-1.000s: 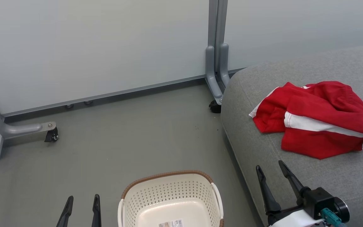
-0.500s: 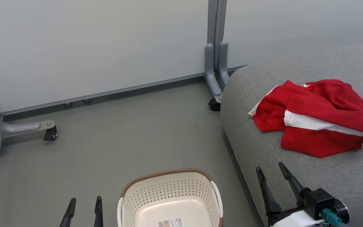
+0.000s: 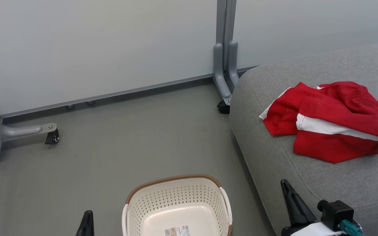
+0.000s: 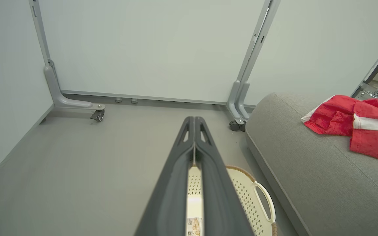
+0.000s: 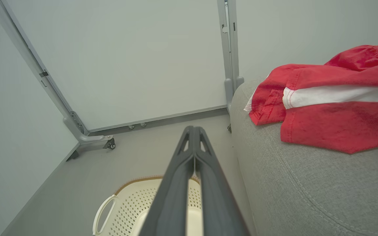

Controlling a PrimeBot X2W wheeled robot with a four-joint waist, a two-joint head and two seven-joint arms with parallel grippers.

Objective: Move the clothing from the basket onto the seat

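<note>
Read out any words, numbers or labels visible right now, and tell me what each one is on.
Label sticker on the floor of the basket: printed lines and what looks like a barcode, too small and blurred to read.
Clothing: white stripe and trim, no lettering visible.
Seat: no text visible.

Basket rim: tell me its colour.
The rim is brown with a woven look; the basket below is cream-white. Head view shows it best.
</note>
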